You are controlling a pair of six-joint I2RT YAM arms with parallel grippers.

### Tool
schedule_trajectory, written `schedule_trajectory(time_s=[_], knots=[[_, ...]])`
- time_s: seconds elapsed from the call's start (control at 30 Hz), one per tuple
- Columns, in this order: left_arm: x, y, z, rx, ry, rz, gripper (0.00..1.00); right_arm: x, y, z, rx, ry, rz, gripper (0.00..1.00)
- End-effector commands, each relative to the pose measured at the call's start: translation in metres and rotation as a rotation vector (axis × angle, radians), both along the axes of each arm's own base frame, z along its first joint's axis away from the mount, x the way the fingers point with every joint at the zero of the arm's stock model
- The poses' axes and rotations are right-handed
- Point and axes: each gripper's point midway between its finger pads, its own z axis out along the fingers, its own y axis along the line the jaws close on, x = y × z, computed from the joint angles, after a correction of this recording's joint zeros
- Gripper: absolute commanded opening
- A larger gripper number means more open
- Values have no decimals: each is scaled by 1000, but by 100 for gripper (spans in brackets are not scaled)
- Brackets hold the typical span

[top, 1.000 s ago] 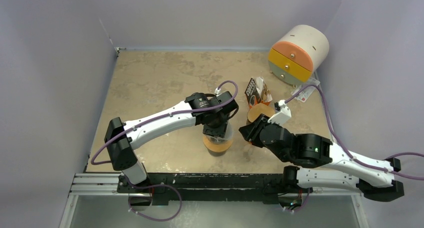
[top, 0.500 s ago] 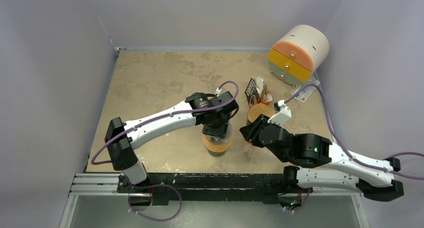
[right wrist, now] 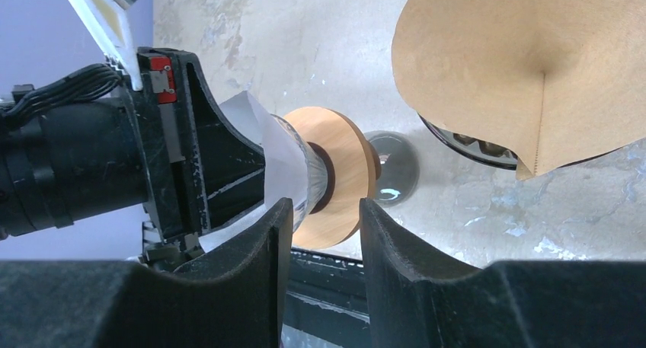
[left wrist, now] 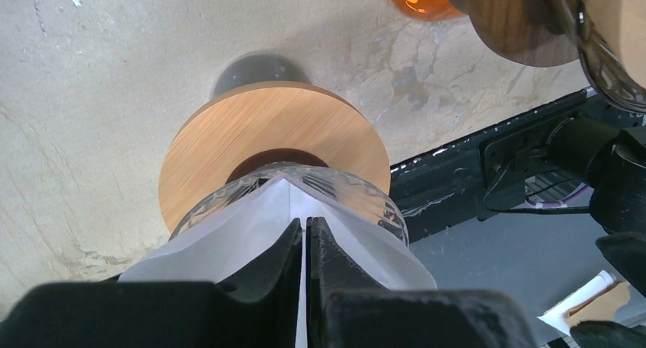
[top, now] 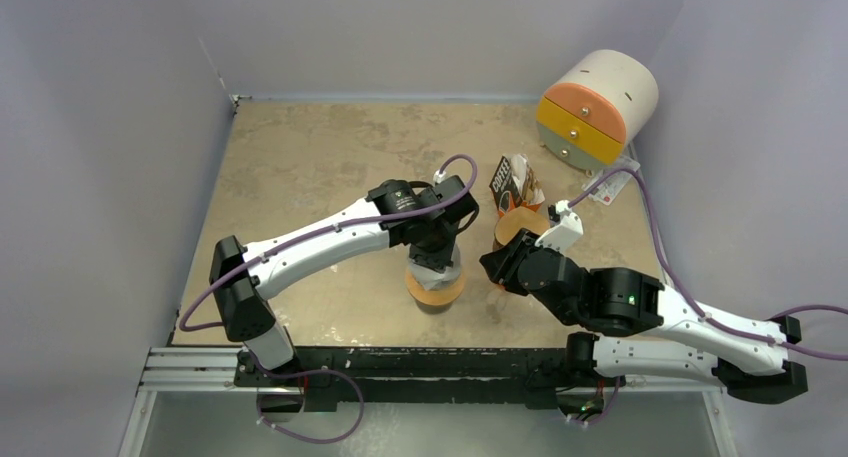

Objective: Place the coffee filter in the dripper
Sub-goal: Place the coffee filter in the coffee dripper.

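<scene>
A glass dripper point(left wrist: 352, 193) with a round wooden collar point(left wrist: 228, 135) stands on a dark carafe near the table's front; it also shows in the top view point(top: 435, 289). My left gripper point(left wrist: 306, 226) is shut on the fold of a white paper coffee filter point(left wrist: 244, 230), whose tip sits inside the dripper's glass cone. In the top view the left gripper point(top: 434, 259) is straight above the dripper. My right gripper point(right wrist: 324, 215) is open and empty, just right of the dripper point(right wrist: 340, 169), also seen from above point(top: 497, 268).
A second dripper holding a brown filter point(right wrist: 518, 59) stands behind the right gripper point(top: 521, 222). A coffee bag point(top: 512, 182) stands behind it. A cylindrical drawer unit point(top: 596, 107) lies at the back right. The table's front rail point(top: 420, 357) is close below.
My left gripper has risen and drawn back slightly over the dripper, still holding the filter. The right arm has barely moved.
</scene>
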Motion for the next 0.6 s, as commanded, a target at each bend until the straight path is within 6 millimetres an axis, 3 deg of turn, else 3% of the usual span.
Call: schedule_trajectory(time_s=[0.0, 0.57], knots=[[-3, -1, 28, -52, -29, -22, 0, 7, -11, 1, -28, -35, -40, 41], [-8, -1, -2, 4, 59, 129, 0, 7, -15, -8, -25, -37, -54, 42]])
